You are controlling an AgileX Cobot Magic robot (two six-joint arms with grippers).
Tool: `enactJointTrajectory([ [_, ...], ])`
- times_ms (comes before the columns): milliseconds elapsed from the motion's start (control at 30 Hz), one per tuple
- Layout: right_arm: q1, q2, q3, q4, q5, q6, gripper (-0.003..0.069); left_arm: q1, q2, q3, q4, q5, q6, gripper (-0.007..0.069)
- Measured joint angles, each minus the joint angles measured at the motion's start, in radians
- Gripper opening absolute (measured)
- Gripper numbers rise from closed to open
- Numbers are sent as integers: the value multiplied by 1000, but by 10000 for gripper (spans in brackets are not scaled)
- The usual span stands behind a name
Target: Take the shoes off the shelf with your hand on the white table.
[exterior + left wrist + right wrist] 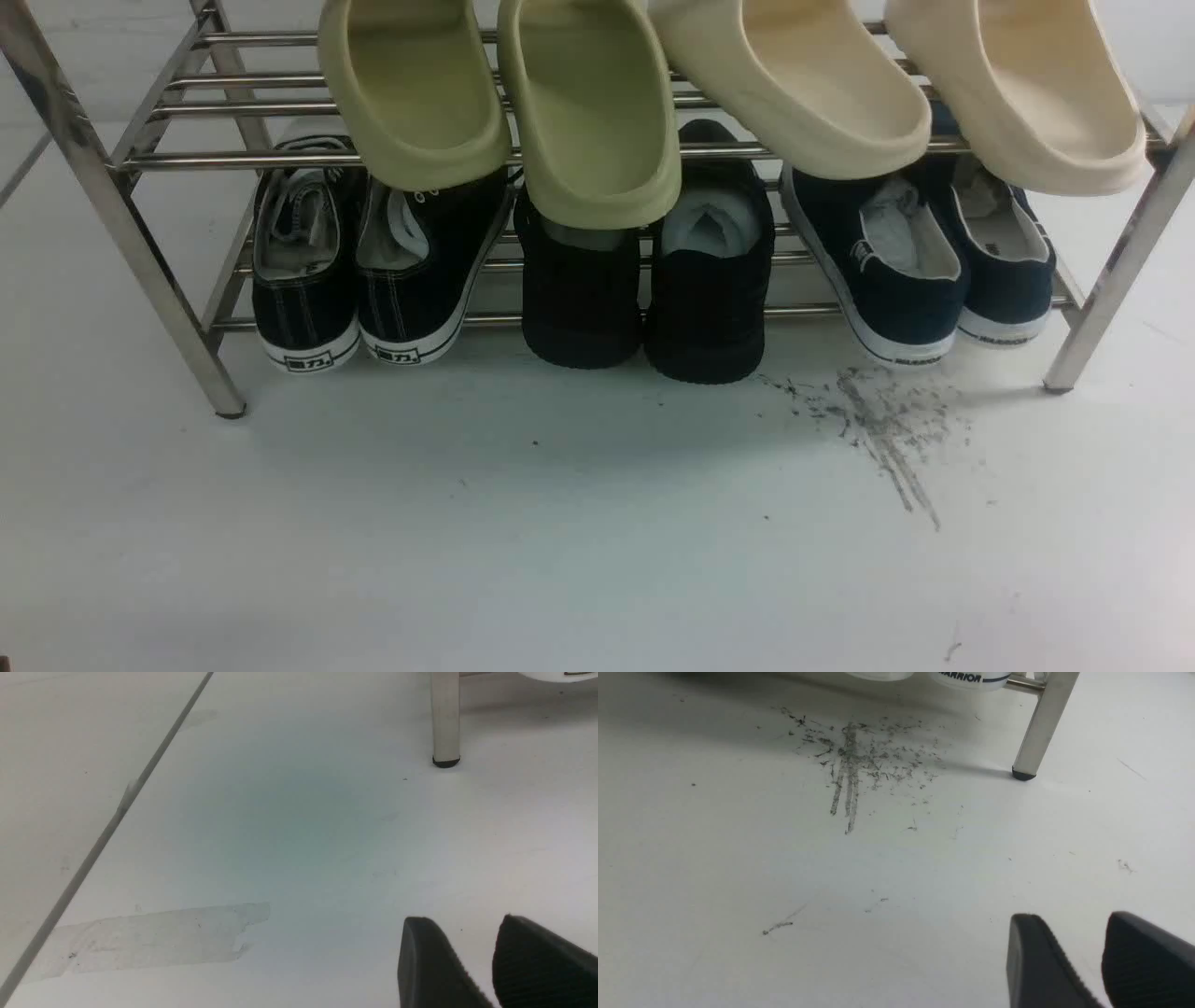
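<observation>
The navy shoes point(920, 271) sit heels-out on the shelf point(140, 243), easy for us to grab. Our left tool point(462, 921) and right tool point(1069, 919) are part open, empty.

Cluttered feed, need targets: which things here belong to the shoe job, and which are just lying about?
Job: navy slip-on shoes, shelf, white table, right hand.
Lying about: black lace-up sneakers, all-black shoes, green slippers, cream slippers, scuff marks.
</observation>
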Motion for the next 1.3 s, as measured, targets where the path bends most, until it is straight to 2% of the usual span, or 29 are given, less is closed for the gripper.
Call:
enactJointTrajectory([
  [1300,0,0,0,-14,-7,0,240,0,0,0,0,0,0,242],
])
